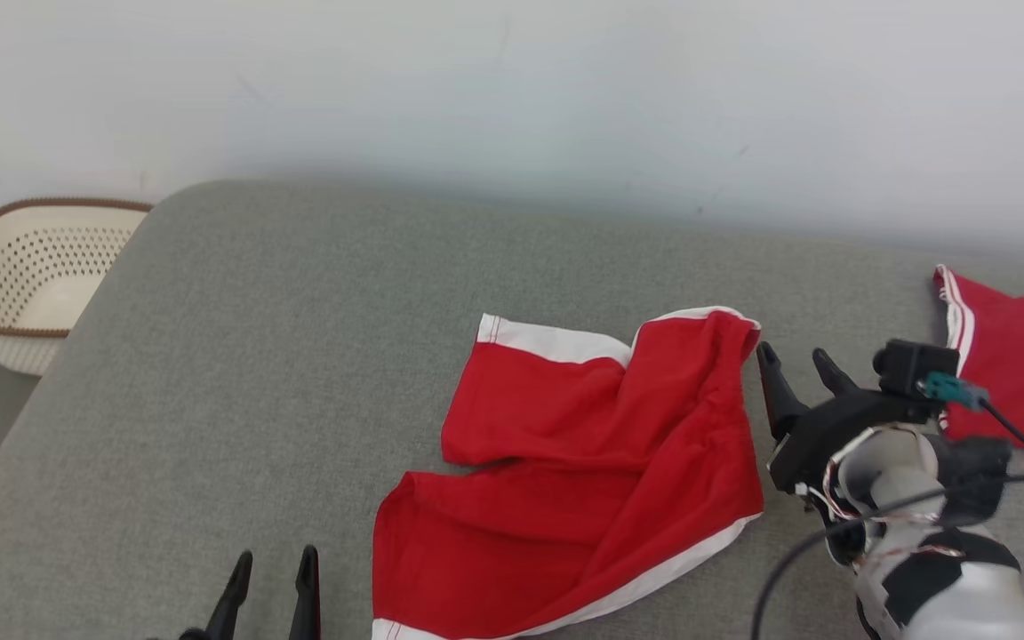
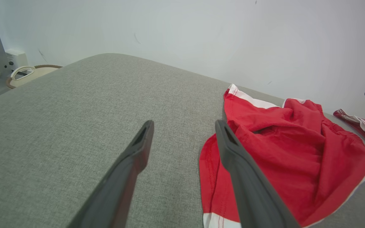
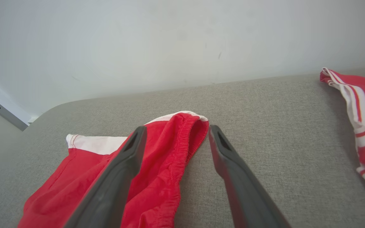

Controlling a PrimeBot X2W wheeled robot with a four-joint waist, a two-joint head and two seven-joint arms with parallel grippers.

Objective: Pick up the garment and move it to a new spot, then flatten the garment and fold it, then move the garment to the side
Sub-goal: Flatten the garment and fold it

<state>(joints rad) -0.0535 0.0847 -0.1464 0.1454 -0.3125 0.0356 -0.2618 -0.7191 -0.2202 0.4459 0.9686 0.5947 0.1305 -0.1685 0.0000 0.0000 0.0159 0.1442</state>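
**Soft red shorts lie crumpled beside the open right tool**

The garment point(image 1: 583, 462), a pair of thin red shorts with white trim, lies rumpled just to the left of the right tool point(image 1: 795, 356) and ahead and to the right of the left tool point(image 1: 276, 556). It looks light and limp. It will likely sag and bunch from any single pinch, so a two-point hold should serve better for spreading. The gathered elastic waistband point(image 3: 187, 142) runs along the side nearest the right tool and is probably the firmest place to take hold. The white hem point(image 1: 556, 342) on the far side of the shorts gives a second clean edge. One leg is folded over the other, so a pinch there may catch two layers.

The right tool stands released, jaws apart and holding nothing, close beside the waistband but apart from it. The left tool is likewise spread wide and empty.

The grey cloth-covered worktop point(image 1: 299, 356) is bare ahead and to the left of the left tool, which leaves good room for flattening. To the right of the right tool lies a second red garment point(image 1: 1019, 364), which crowds that side. The worktop's rounded corner lies far to the left, with a basket point(image 1: 23, 284) beyond it, and a wall point(image 1: 512, 89) closes the far edge.
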